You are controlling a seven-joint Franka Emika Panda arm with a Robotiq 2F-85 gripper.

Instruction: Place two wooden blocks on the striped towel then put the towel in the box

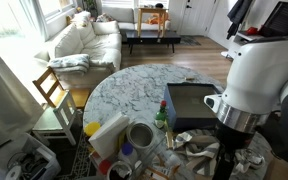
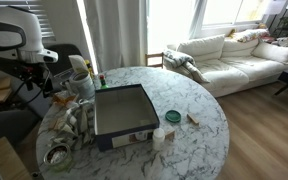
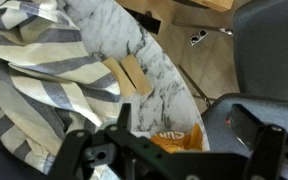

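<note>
The striped grey-and-white towel lies crumpled on the marble table and fills the left of the wrist view. It also shows in both exterior views. Two flat wooden blocks lie side by side on the marble at the towel's edge, near the table rim. My gripper hangs above the table edge, open and empty, with the blocks ahead of its fingers. An orange snack bag lies below, between the fingers. The dark box stands open at mid-table.
Clutter rings the towel: a green bottle, a bowl, a yellow item. A green lid and a white bottle sit beside the box. A dark chair stands past the table edge.
</note>
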